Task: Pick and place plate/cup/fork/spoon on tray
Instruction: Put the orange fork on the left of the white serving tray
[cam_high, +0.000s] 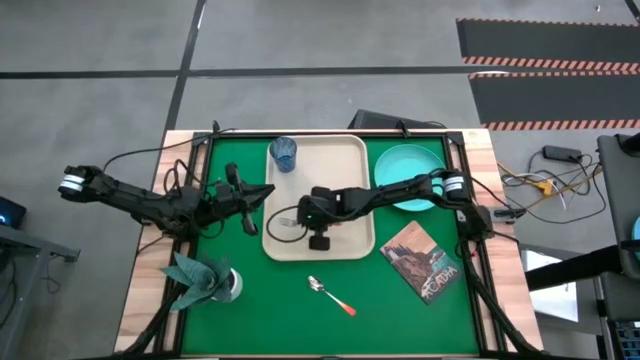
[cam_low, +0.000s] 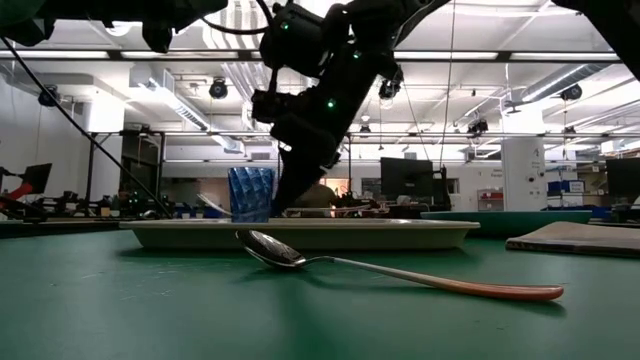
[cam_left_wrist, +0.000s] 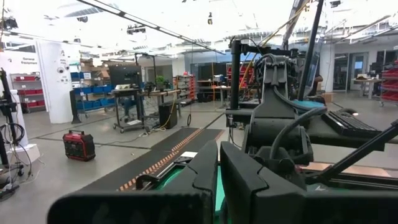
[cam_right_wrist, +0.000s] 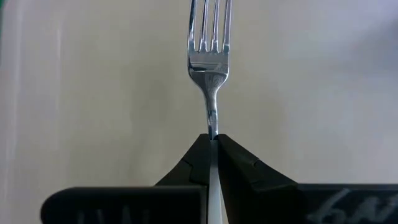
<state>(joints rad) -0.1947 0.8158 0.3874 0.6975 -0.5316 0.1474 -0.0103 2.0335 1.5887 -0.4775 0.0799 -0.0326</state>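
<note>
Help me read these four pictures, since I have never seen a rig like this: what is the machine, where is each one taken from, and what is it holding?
Two dark robot arms work at a green table. One picture looks straight down, one sits at table height, and one rides on each wrist. The right gripper is over the beige tray, shut on the fork. The left gripper waits beside the tray. The blue cup stands on the tray. The spoon, the turquoise plate, a book and a napkin holder lie off it.
</note>
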